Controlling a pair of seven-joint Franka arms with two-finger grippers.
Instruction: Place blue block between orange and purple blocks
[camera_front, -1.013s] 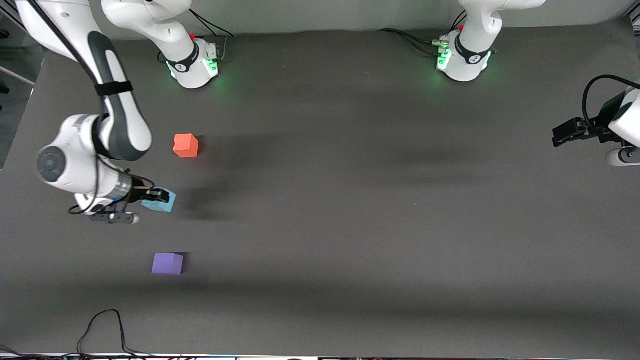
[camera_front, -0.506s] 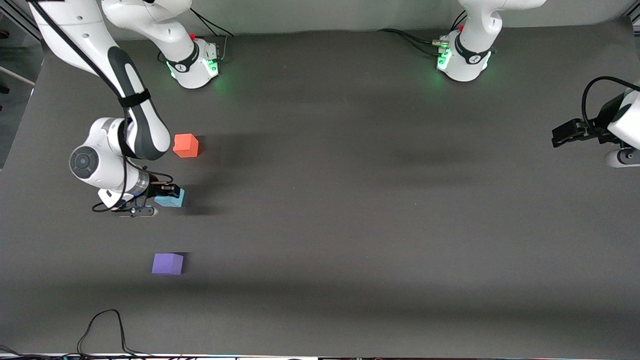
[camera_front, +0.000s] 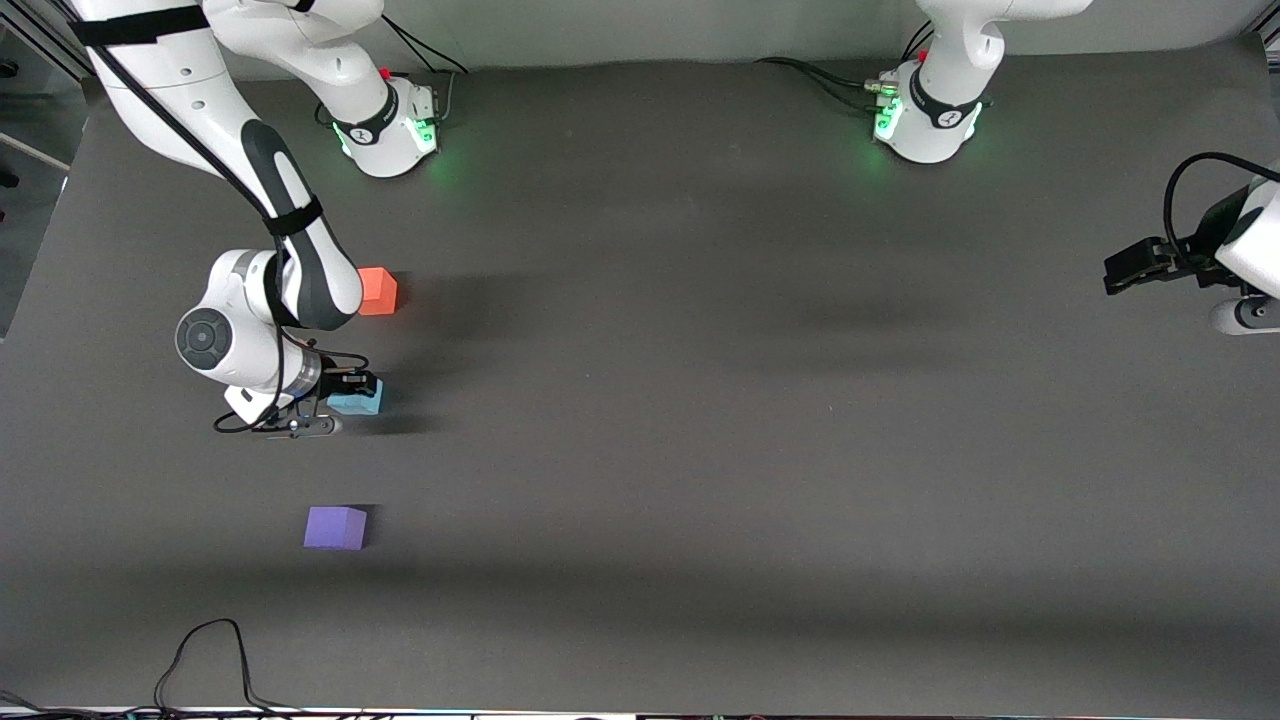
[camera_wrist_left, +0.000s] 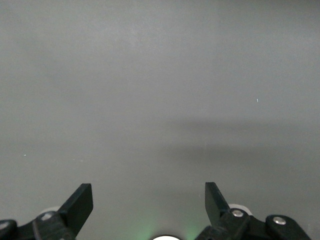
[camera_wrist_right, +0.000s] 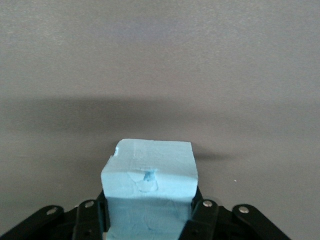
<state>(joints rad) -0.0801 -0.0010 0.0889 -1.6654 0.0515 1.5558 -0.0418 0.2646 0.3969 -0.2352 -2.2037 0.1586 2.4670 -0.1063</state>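
Right gripper (camera_front: 345, 392) is clamping the blue block (camera_front: 360, 400) and I am carrying it toward the gap between the orange block (camera_front: 378, 291) and purple block (camera_front: 335, 527), closer than a second ago. Left gripper (camera_front: 1118, 272) is waiting, spread wide, over the tabletop (camera_front: 700, 450).

Nothing readable anywhere, honestly. No lettering, numbers or stickers on the blue block (camera_wrist_right: 149, 186), the orange block (camera_front: 377, 291) or the purple block (camera_front: 335, 527). Small dark ring marks on the arm bases (camera_front: 392, 128), but too tiny to make out as a brand or word. Plain grey counter (camera_front: 700, 400), no print or signs on it. Same story in both wrist views: zero text.
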